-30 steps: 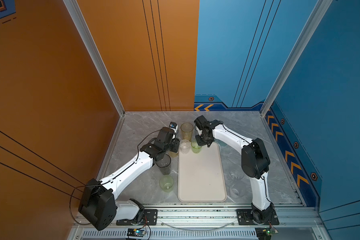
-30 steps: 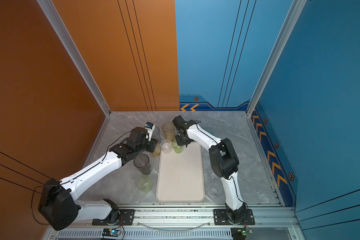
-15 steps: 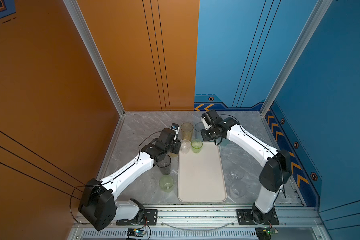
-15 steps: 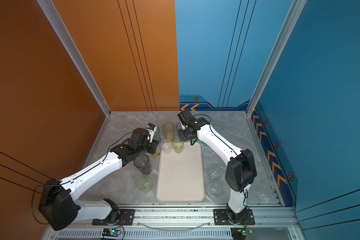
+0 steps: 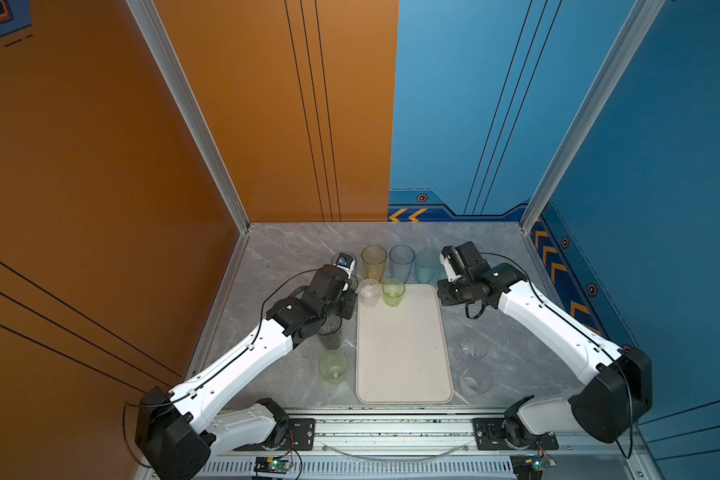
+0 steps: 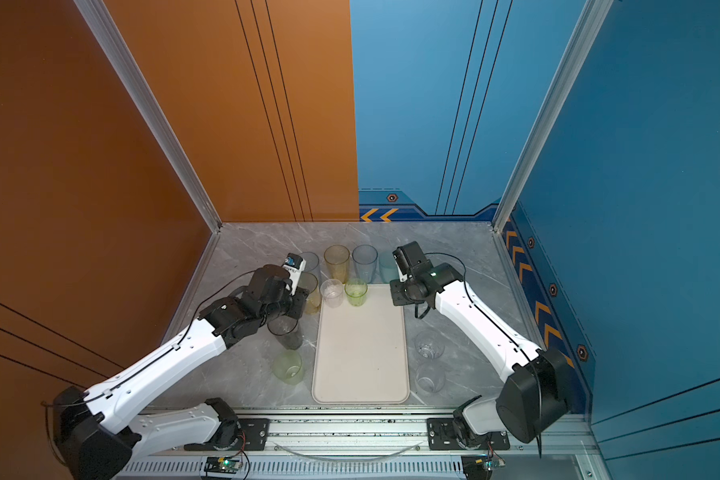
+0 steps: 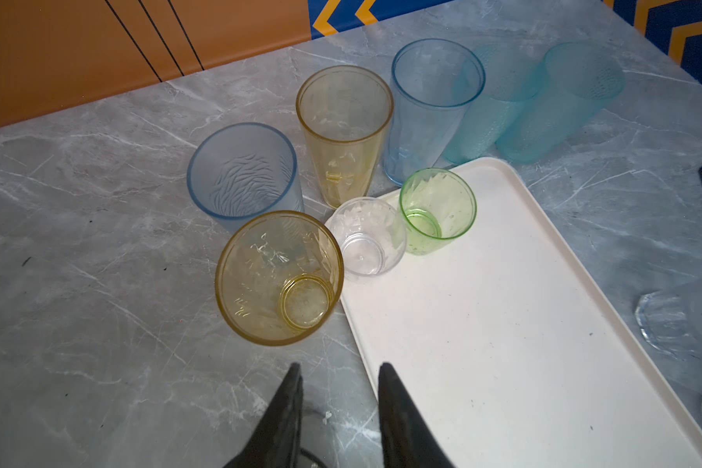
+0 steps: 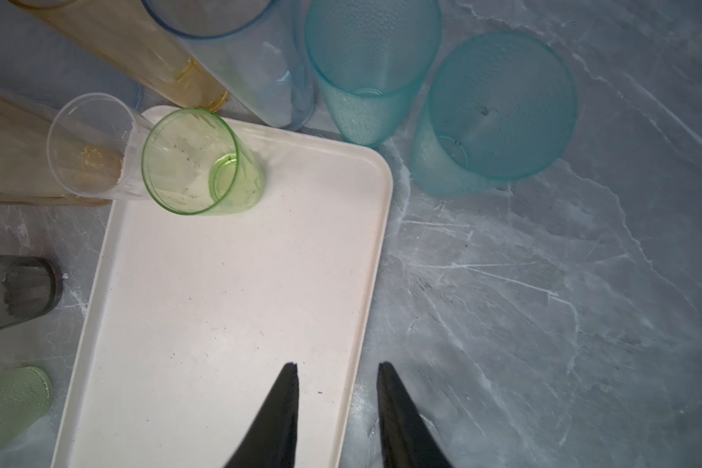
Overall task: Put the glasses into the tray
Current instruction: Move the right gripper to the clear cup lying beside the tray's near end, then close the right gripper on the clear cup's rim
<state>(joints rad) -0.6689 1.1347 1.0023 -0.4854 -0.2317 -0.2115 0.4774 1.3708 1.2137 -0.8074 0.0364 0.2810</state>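
Observation:
The cream tray (image 5: pixel 404 353) (image 6: pixel 360 357) lies in the middle of the table. A short green glass (image 5: pixel 393 291) (image 8: pixel 199 162) and a short clear glass (image 5: pixel 369 292) (image 7: pixel 365 237) stand at its far end. My right gripper (image 8: pixel 337 366) (image 5: pixel 447 293) hangs open and empty over the tray's right rim, apart from the green glass. My left gripper (image 7: pixel 340 366) (image 5: pixel 348 305) is open and empty too, over the tray's left rim, just short of a yellow glass (image 7: pixel 278 277) on the table.
Tall yellow (image 5: pixel 373 262), pale blue (image 5: pixel 401 262) and teal (image 5: pixel 427 266) glasses stand behind the tray, with a second teal one (image 8: pixel 499 109). A grey glass (image 5: pixel 331 336) and a green one (image 5: pixel 333 365) stand left of it, two clear ones (image 5: pixel 472 349) right.
My right gripper has let go of the short green glass in the tray, opened and drawn back to the right. The left arm has barely moved.

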